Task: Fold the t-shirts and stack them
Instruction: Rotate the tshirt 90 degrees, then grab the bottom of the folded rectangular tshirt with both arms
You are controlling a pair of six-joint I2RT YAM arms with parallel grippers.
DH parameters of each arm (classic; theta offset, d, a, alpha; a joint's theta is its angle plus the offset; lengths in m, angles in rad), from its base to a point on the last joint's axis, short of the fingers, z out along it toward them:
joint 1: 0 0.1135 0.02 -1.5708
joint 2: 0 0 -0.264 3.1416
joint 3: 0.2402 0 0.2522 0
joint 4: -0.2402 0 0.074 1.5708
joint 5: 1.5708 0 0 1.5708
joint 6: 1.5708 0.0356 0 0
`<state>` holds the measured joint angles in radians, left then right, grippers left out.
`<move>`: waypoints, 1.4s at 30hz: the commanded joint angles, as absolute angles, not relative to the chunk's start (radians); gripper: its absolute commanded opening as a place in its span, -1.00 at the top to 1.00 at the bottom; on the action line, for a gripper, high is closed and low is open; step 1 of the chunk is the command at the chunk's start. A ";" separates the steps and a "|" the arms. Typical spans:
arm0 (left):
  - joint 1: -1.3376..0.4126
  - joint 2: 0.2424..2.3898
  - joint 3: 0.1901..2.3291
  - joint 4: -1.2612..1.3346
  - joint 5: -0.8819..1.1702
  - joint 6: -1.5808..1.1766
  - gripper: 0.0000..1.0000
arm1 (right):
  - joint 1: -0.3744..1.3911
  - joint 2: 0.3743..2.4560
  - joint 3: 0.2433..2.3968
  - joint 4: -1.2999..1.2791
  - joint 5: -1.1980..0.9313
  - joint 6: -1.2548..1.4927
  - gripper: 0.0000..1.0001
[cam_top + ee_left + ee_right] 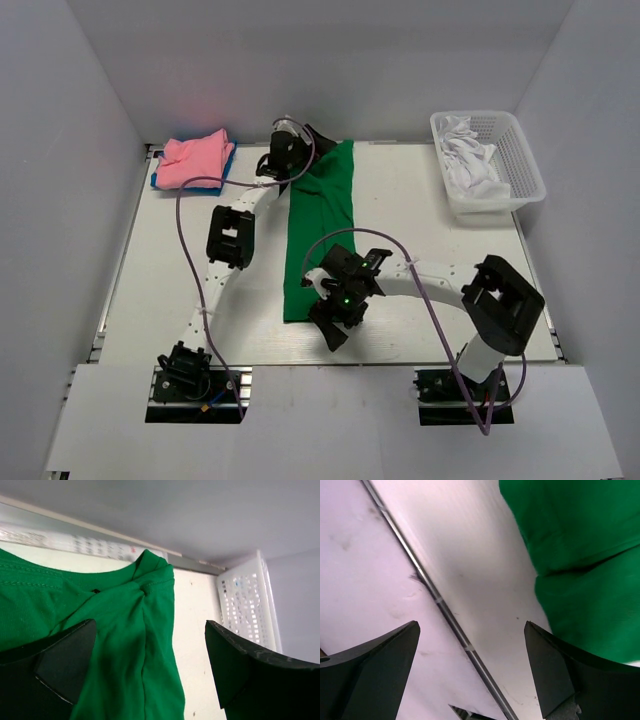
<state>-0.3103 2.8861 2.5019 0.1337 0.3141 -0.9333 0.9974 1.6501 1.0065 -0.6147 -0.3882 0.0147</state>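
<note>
A bright green t-shirt (320,225) lies folded into a long strip down the middle of the table. My left gripper (300,160) is open above its far end, over the collar (130,575). My right gripper (335,335) is open just past the near end; the green hem (580,555) shows to its right. A folded pink shirt (195,158) lies on a blue one (158,181) at the far left. White shirts (470,160) lie in the basket.
A white plastic mesh basket (520,165) stands at the far right, also seen in the left wrist view (247,610). The table's front edge strip (440,605) runs under my right gripper. Grey walls enclose the table.
</note>
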 commanded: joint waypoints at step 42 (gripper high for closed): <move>-0.543 1.276 0.561 -0.500 0.404 -0.709 -0.54 | 0.778 1.511 0.813 -0.486 -0.244 0.557 -0.70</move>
<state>-0.5240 1.2572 0.5686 -0.6048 0.3893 -0.7147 0.7929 1.5059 0.8078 -0.4931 -0.2207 0.5507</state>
